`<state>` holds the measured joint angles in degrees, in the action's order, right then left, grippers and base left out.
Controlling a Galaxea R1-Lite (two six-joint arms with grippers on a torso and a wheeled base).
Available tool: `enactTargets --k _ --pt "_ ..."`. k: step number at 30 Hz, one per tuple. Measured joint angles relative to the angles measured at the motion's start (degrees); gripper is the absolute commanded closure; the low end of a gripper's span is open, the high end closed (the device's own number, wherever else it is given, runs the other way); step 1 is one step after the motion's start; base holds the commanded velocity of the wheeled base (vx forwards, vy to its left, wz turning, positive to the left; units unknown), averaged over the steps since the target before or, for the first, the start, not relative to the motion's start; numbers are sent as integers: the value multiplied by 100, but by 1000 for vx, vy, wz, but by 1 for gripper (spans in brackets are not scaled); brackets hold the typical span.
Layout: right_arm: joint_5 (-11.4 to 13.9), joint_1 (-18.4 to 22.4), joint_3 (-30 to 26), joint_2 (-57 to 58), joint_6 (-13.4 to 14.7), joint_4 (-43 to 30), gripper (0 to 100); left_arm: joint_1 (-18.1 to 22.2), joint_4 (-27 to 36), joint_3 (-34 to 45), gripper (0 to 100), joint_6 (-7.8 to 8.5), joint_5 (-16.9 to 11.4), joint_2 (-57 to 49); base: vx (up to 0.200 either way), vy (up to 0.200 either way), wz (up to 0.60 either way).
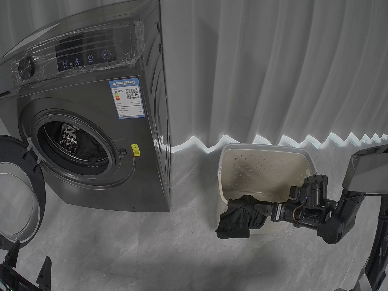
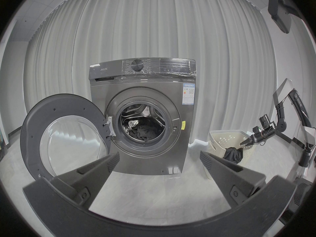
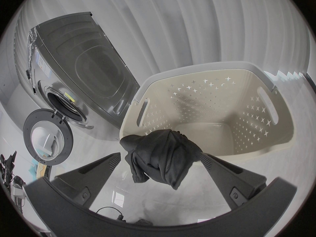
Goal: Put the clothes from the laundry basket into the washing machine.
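- Laundry basket (image 1: 262,170), pale with star-shaped holes in its walls, stands on the floor (image 1: 161,255) just beside the washing machine's right side, in front of a white curtain (image 1: 262,61).
- Inside the basket, the bare bottom and walls show.
- One dark garment (image 1: 238,219) is bunched at the basket's front rim, near the corner closest to the machine. Its lower folds hang down outside the wall, above the floor.
- The right tool (image 3: 159,155) is level with that rim and reaches in from the side away from the machine. Its jaws stand wide apart, with the bundle of dark cloth filling the gap between the fingertips.
- The grey front-loading washing machine (image 1: 121,150) stands to the left of the basket, with clear film still wrapped over its control panel.
- Its round door (image 1: 20,199) is swung fully open to the left, so the drum mouth is uncovered.
- Dark clothes (image 2: 143,132) lie in a heap in the lower part of the drum.
- The left tool (image 2: 158,155) hangs low in front of the machine, well apart from it and pointing at the drum opening. Its jaws are spread and there is nothing between them.
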<state>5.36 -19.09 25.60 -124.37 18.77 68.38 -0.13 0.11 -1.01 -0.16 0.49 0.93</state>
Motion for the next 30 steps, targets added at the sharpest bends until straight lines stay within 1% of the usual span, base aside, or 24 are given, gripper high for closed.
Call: enactTargets --k 2,4,8,19,22,30 --pt "0 -34 69 -145 33 139 0 -2 -1 0 0 2 2 0 100 0 0" --pt "0 -96 151 -306 137 262 0 -2 -1 0 0 5 2 0 200 0 0" --pt "7 -255 236 -514 265 350 0 -2 -1 0 0 2 11 0 0 0 0" --pt "5 -404 345 -809 293 374 0 -7 -1 0 0 0 6 0 0 0 0" --pt "2 -422 339 -841 330 379 0 -7 -1 0 0 2 5 0 -200 0 0" --pt "2 -436 378 -887 358 385 0 -2 2 0 0 11 9 0 0 0 0"
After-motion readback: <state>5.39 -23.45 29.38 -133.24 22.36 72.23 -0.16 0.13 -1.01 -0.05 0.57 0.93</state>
